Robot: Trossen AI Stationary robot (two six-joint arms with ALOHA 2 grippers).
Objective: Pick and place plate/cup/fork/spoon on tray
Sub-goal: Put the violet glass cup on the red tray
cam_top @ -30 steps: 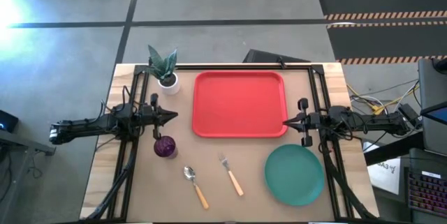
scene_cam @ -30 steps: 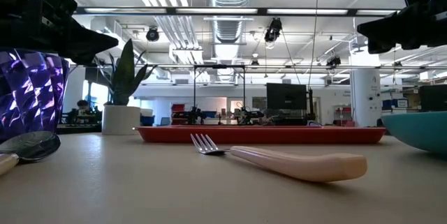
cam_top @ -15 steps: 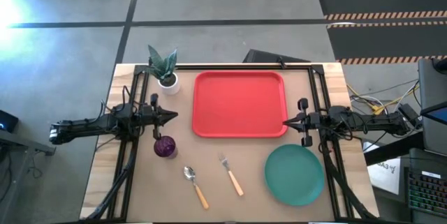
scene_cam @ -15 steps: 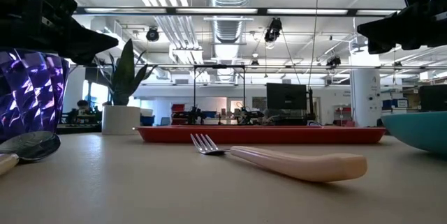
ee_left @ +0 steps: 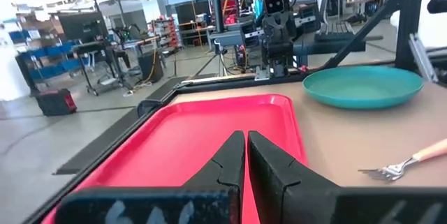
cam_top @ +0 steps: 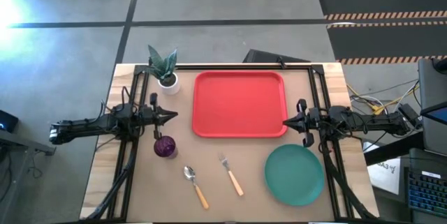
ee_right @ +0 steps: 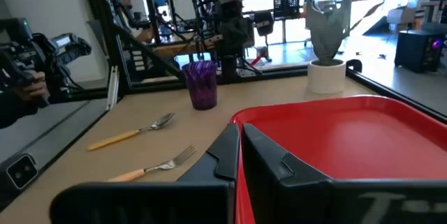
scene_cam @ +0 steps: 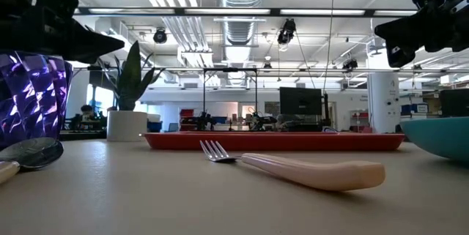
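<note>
The red tray [cam_top: 239, 104] lies at the table's middle, toward the far side. The teal plate [cam_top: 294, 174] lies on the table at the near right. The purple cup [cam_top: 165, 146] stands upright at the near left. The spoon [cam_top: 196, 185] and the fork [cam_top: 230, 174] lie flat between cup and plate. My left gripper [cam_top: 174, 116] is shut and empty, hovering left of the tray and beyond the cup. My right gripper [cam_top: 283, 122] is shut and empty at the tray's right rim, beyond the plate.
A small white pot with a green plant [cam_top: 165, 70] stands at the far left corner beside the tray. Dark frame rails [cam_top: 318, 98] run along both sides of the table. Bare tabletop [cam_top: 209, 147] lies between the tray and the cutlery.
My right gripper has turned slightly in place, still shut. Nothing on the table has moved.
</note>
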